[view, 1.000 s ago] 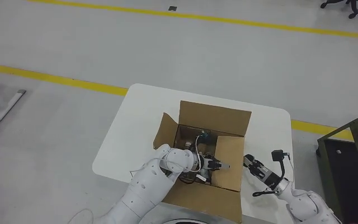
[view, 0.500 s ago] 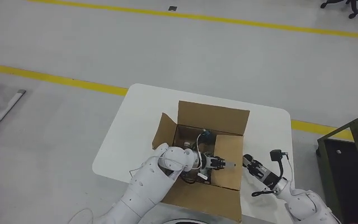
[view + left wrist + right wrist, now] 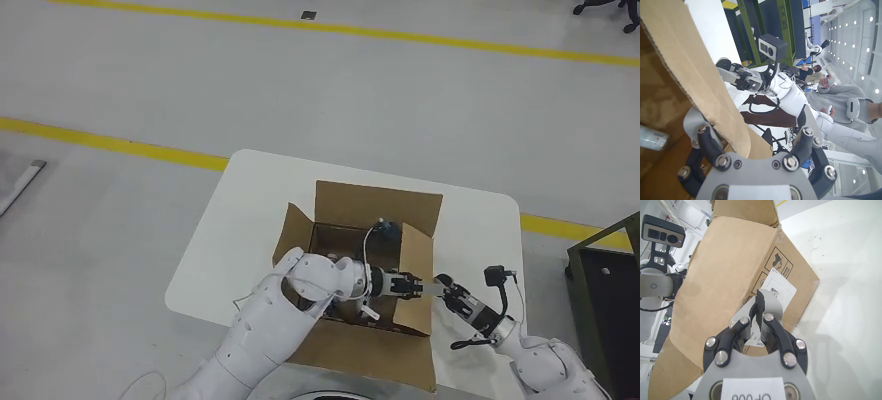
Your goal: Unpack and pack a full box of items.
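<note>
An open cardboard box (image 3: 375,205) stands on the white table (image 3: 240,240). My left gripper (image 3: 408,286) is inside it at the right-hand flap (image 3: 418,262). In the left wrist view the left gripper (image 3: 748,117) is open and straddles the flap's edge (image 3: 702,79), which touches one finger (image 3: 694,121). A pale bottle-like item (image 3: 651,138) lies in the box. My right gripper (image 3: 443,292) hovers just outside the box's right wall. It is shut on nothing (image 3: 759,300), close to the white label (image 3: 781,285).
A green metal rack (image 3: 605,290) stands off the table's right side. Bare table surface lies left of the box and beyond it. The other box flaps (image 3: 290,235) stand up around the opening.
My left gripper has risen and moved slightly right at the right flap, which has tilted up a little further. The right gripper has barely shifted.
</note>
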Motion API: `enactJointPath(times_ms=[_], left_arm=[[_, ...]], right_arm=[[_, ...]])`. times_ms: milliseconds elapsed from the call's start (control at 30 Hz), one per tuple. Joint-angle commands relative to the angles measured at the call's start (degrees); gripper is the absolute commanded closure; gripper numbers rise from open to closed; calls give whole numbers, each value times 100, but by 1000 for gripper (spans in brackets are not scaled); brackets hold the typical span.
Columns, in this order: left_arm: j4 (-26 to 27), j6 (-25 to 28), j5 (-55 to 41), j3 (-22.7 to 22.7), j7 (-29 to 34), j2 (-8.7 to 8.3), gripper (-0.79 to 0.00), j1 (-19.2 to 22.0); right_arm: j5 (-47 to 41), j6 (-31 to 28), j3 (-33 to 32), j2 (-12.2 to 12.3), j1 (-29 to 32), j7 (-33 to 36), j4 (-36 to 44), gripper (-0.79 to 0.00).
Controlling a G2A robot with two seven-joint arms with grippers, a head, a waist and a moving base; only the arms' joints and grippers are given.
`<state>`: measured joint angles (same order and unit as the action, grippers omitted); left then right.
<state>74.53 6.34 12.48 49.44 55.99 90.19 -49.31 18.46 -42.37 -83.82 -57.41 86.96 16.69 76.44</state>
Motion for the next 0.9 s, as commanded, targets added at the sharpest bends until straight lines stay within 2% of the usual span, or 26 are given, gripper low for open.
enactJointPath(times_ms=[0,233,367,600,733,867], left_arm=[[93,19,-48,-67,17,17,-785,71],[-198,89,-57,-564,-68,176,-785,534],[-664,195,336,-1067,-237,347,-785,975],[-1440,471,223,-1654,-542,713,-785,1475],[-1789,649,129,-1855,-624,886,-785,1653],[-2164,830,105,-2058,-684,1068,-785,1804]], right_arm=[[-48,-2,-76,8,21,-31,3,0],[-314,-8,-617,76,209,-126,101,0],[-487,15,-1008,121,390,-181,173,0],[-817,99,-1523,167,732,-151,334,0],[-927,146,-1659,174,816,-95,387,-111],[-994,182,-1740,175,861,-33,456,-145]])
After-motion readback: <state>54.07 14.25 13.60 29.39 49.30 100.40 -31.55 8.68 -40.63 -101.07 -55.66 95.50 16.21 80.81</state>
